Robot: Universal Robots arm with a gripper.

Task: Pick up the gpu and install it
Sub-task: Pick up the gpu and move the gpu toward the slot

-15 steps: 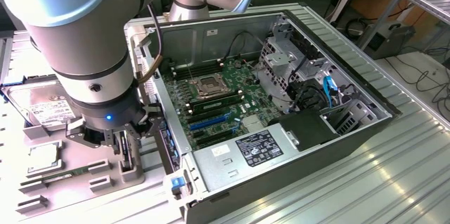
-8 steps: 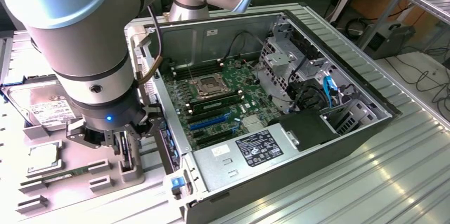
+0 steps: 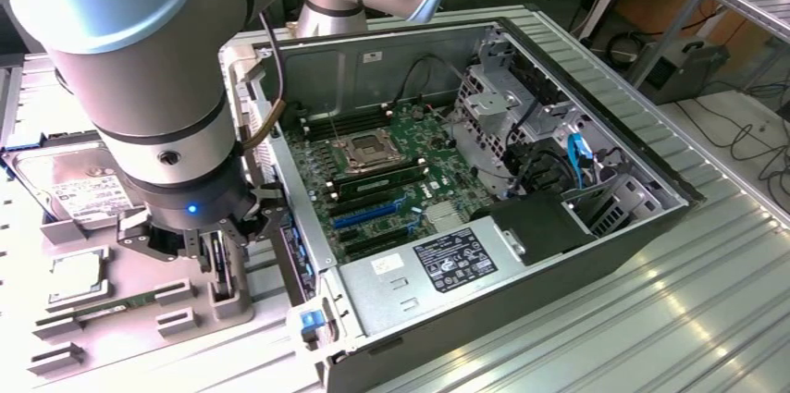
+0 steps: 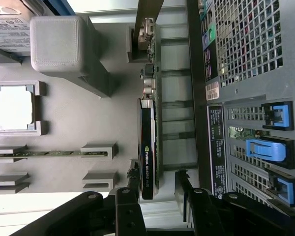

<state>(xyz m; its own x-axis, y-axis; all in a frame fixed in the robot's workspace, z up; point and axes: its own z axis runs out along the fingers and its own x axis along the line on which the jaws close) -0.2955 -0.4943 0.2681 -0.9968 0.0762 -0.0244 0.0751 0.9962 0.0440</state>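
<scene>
**Spread claw (image 4: 157,173) straddling the gpu (image 4: 148,142), just outside the open computer case (image 3: 333,69).**

Going from the exterior view's left toward the case, a hard drive (image 3: 62,185) lies farthest from it. Next comes the gray holder (image 4: 69,128), which sits just beside the case wall on the ribbed tabletop (image 3: 691,319). The gpu stands on edge in a slot of this holder, on the side nearest the case, and its long axis runs parallel to that wall. The arm hangs straight over the holder. The claw's fingers (image 4: 133,194) are spread, one on each flat face of the card near one end, and nothing is pinched. A gap shows on the case side. The card lies directly between the fingers, and most of its length runs away from the claw along the wall.
</scene>
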